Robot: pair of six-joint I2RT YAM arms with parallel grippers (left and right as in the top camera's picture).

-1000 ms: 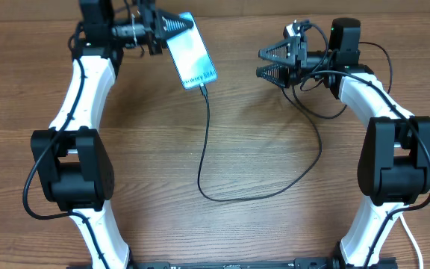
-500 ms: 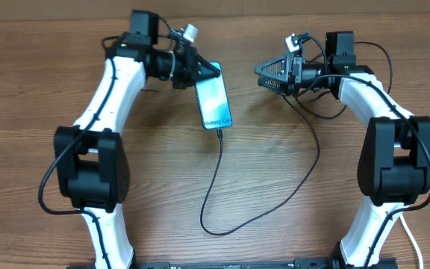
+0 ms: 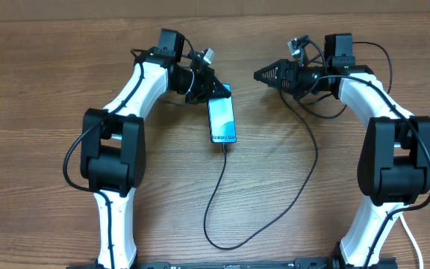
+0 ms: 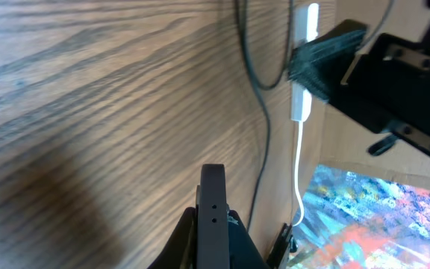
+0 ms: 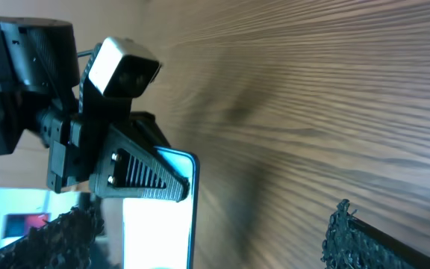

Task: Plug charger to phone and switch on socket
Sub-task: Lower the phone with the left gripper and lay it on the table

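Note:
The phone, its screen glowing blue-teal, is held above the wooden table just left of centre. My left gripper is shut on its top edge. In the left wrist view the phone's black edge sits clamped between the jaws. The charger's thin black cable is plugged into the phone's bottom end, loops toward the front edge and rises to the right behind my right arm, where its plug end is hidden. My right gripper is open and empty, to the right of the phone's top. The right wrist view shows the phone between its spread fingers. The socket is out of view.
The two arm bases stand at the left and right sides of the table. A white cord runs by the right base. On the table, the left wrist view shows a thin white cord.
My left arm has carried the phone to the right and toward the table's middle, and the black cable has followed. My right gripper has shifted slightly and its fingers look closer together from above.

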